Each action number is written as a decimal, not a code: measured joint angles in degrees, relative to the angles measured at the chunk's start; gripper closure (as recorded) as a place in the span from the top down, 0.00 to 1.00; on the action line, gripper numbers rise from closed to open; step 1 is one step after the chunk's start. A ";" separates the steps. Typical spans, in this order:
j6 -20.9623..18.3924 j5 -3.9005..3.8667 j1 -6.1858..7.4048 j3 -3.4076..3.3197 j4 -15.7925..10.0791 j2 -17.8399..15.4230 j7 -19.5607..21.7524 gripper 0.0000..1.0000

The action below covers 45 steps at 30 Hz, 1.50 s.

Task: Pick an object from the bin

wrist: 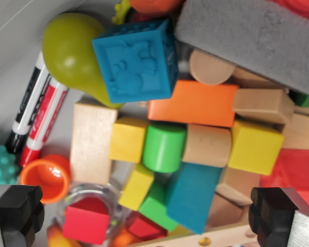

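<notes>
toys are seen heaped in a grey bin [10,62], viewed from the wrist camera. a grey foam block [252,38] is laid across the upper right of the wrist view. below it, an orange block [193,103] is pressed under a blue embossed cube [136,62], which is propped against an olive pear-shaped toy [69,54]. a plain wooden block [91,141] is stood on the wrist view's left of a row made up of a yellow cube [127,140], a green cylinder [165,146], a wooden cylinder [207,145] and a second yellow block [256,146]. a teal block [191,195] is tilted beneath the row. two markers [33,105] are laid side by side along the bin wall, near an orange cup [45,177]. the gripper [144,218] is held spread above the pile, its black fingers [18,211] seen at the lower corners, with nothing grasped between them.
</notes>
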 joint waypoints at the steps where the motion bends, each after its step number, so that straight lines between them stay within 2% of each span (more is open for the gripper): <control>1: 0.15 0.00 0.11 -0.01 0.04 0.20 0.50 1.00; 14: 3.17 0.11 2.75 -0.33 1.87 5.48 12.50 1.00; 25: 5.48 0.55 5.07 -0.59 4.35 10.73 23.17 1.00; 37: 7.43 1.53 7.54 -0.93 7.92 16.64 34.33 1.00; 45: 8.40 2.55 9.37 -1.31 11.18 21.13 42.34 1.00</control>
